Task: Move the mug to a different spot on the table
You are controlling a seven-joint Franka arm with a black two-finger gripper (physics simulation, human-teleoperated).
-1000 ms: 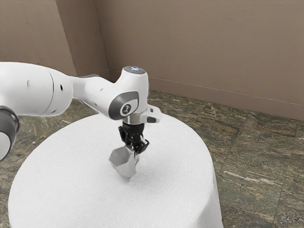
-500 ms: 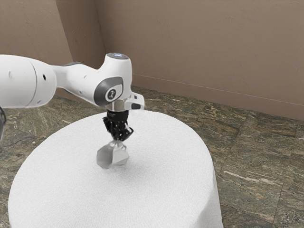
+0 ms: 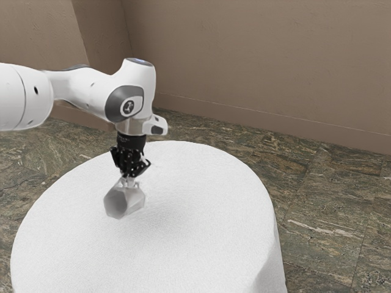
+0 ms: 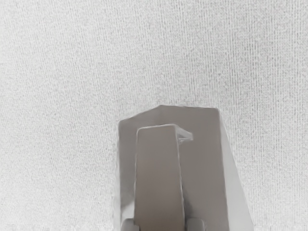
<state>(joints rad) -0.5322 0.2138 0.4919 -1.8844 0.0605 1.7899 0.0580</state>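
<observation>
While carrying the grey mug (image 3: 124,200) clear of the white table (image 3: 208,244), toward the exterior view's left, grips its handle (image 4: 159,178) with the gripper (image 3: 129,178) pinched nearly closed. Looks like mid-transport. Next calls for choosing a bare patch, lowering gently until the base rests flat, then opening to release
</observation>
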